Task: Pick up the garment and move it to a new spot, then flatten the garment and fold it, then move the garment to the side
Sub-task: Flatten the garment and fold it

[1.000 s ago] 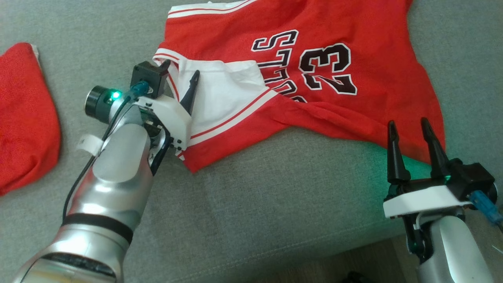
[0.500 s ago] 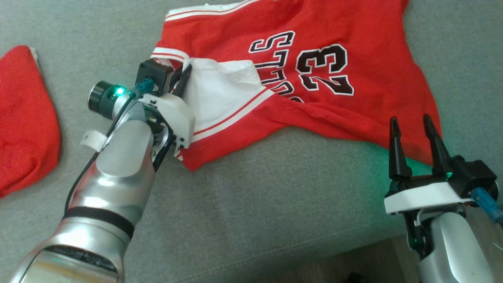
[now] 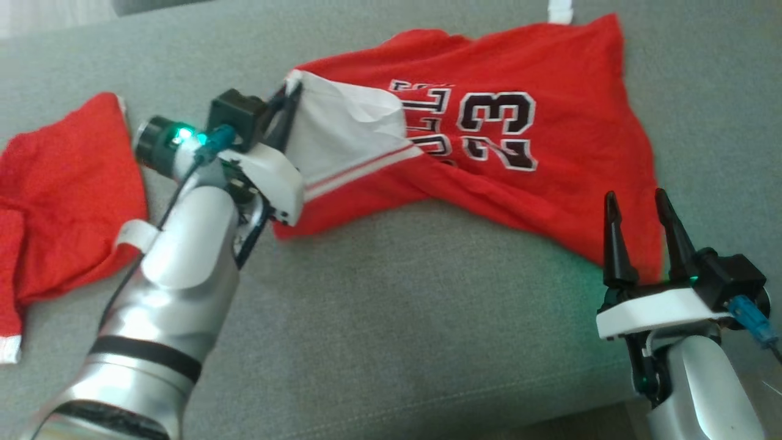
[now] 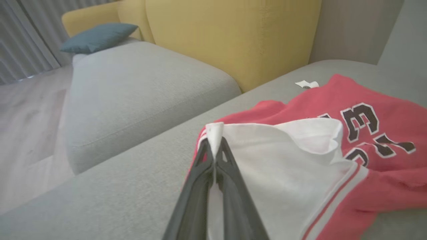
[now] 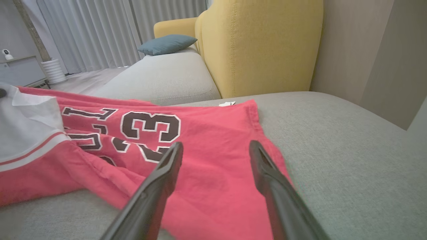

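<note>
Here, the left hand pinches the jersey.

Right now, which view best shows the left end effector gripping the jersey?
Left wrist view: left end effector shut on the jersey at its white edge, close up. Head view shows it from behind, partly hidden. Right wrist view shows the white corner.

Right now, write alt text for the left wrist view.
The left gripper, shut, pinches a white edge of the red jersey, which lies rumpled on a grey sofa seat. Behind it are a yellow backrest and a blue pillow.
</note>
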Tool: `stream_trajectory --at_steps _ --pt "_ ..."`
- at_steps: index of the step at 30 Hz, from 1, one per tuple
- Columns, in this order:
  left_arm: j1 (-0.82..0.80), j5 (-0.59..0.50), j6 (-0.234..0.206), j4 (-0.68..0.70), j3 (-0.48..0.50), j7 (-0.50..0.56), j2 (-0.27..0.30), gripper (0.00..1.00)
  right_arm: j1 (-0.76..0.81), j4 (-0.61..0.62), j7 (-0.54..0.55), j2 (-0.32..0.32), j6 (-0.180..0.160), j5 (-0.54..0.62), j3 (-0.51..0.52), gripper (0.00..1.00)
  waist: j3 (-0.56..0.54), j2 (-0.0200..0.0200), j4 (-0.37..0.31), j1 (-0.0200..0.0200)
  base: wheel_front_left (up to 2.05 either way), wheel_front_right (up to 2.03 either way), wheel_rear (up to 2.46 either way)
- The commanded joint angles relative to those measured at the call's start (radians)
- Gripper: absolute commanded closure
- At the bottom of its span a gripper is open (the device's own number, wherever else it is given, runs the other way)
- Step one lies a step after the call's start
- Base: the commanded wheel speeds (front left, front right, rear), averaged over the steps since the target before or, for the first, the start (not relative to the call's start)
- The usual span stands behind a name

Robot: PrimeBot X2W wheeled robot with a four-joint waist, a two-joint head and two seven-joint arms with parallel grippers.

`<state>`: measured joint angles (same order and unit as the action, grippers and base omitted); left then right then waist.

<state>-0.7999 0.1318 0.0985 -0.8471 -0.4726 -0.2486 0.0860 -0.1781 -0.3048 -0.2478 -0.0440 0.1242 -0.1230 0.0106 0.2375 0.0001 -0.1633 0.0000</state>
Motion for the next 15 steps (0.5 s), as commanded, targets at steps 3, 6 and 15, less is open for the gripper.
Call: stream_trajectory --at_steps 3,6,15 --pt "-0.042 -0.023 -0.030 0.080 0.034 -0.013 0.057 1.00 -0.016 0.024 -0.010 -0.006 0.007 -0.003 -0.029 0.00 -0.020 -0.0001 0.008 0.0000 0.00 0.00 0.00" --pt "-0.043 -0.060 -0.047 0.159 0.021 -0.013 0.077 1.00 -0.021 0.021 -0.010 -0.006 0.007 -0.004 -0.037 0.00 -0.026 -0.0001 0.008 0.0000 0.00 0.00 0.00" --pt "0.199 -0.149 -0.038 0.455 -0.120 -0.013 0.149 1.00 0.007 0.003 -0.012 -0.006 0.007 -0.021 -0.032 0.00 -0.082 -0.0001 0.023 0.0000 0.00 0.00 0.00"
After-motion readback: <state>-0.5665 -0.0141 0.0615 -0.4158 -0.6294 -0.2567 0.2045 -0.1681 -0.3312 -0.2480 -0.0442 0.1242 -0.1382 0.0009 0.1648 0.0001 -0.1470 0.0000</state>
